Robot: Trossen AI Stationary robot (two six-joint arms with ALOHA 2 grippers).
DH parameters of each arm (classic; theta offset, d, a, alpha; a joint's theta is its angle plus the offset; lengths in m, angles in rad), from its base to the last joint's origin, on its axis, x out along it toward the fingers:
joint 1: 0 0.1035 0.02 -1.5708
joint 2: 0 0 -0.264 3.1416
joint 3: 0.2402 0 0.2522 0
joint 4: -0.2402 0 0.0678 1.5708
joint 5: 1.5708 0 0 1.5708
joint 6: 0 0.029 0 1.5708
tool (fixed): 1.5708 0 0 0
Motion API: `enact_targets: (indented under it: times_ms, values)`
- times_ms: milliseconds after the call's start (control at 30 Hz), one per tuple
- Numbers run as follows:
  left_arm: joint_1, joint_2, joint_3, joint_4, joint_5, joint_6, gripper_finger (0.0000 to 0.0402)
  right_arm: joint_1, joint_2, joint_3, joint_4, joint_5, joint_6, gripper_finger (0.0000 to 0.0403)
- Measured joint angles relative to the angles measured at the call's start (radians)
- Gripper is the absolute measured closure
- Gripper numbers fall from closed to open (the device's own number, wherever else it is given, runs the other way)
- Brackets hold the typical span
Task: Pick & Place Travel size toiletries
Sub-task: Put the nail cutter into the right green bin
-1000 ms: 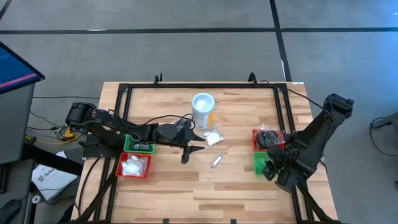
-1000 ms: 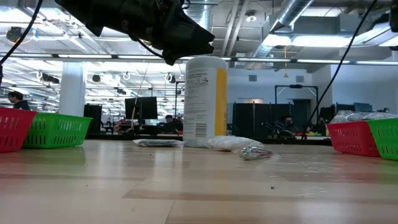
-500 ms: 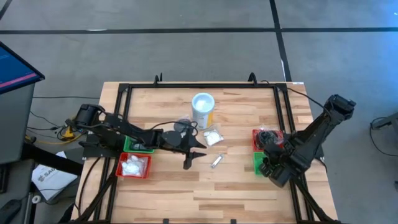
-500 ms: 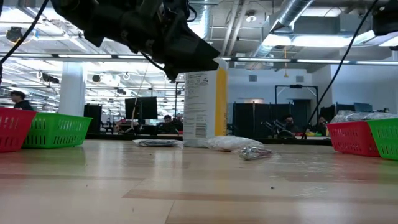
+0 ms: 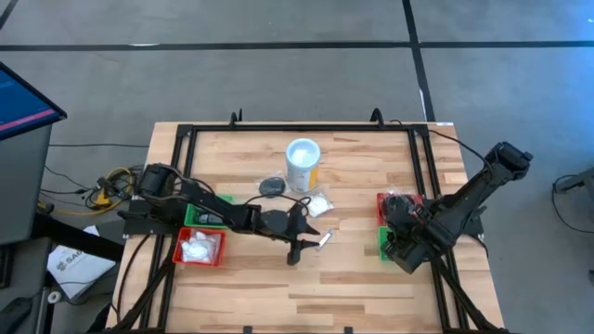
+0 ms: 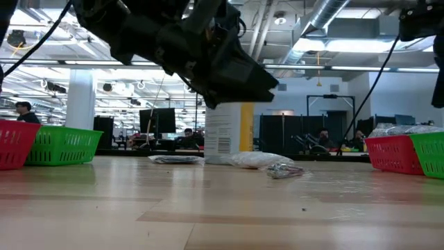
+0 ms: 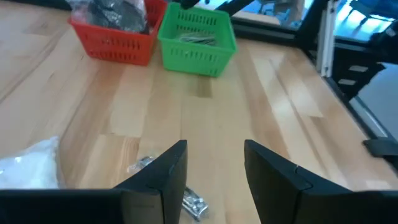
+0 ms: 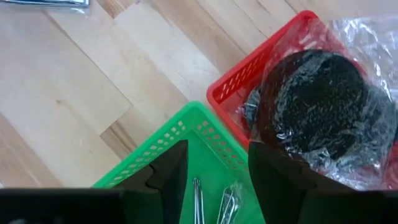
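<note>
Canister [image 5: 303, 162] stood upright behind the left gripper [image 5: 299, 249], whose parted, empty jaws hovered over a silvery tube [image 7: 194, 204] near a white packet [image 5: 317, 204]. Four baskets lined the sides: two red, two green. The right gripper [image 8: 214, 180], jaws apart and empty, hung over the right green basket [image 8: 168, 147] holding thin tubes

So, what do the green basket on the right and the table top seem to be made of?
Green basket: probably moulded plastic, glossy, with walls of open lattice. Table top: pale wood in glued strips, butcher-block style, with visible grain and a slightly glossy finish.
</note>
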Motion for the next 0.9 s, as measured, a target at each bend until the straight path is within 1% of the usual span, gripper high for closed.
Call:
enact_targets:
  times_ms: [233, 367, 467, 667, 900]
  values:
    - [-0.029, 0.06, 0.024, -0.006, -0.093, -0.027, 0.0253, -0.032, 0.0, 0.0, 0.04, 0.0, -0.087, 0.0251]
    - [-0.044, 0.077, 0.023, -0.01, -0.112, -0.092, 0.0253, -0.053, 0.0, 0.0, 0.065, 0.0, -0.144, 0.0254]
    - [-0.057, 0.086, 0.023, -0.012, -0.15, -0.113, 0.0253, -0.072, 0.0, 0.0, 0.086, 0.008, -0.189, 0.0255]
    - [-0.064, 0.101, 0.024, -0.011, -0.172, -0.151, 0.0253, -0.112, 0.0, 0.0, 0.142, 0.026, -0.296, 0.0252]
    - [-0.066, 0.118, 0.029, -0.006, -0.189, -0.172, 0.0253, -0.158, 0.0, 0.0, 0.194, 0.026, -0.403, 0.0259]
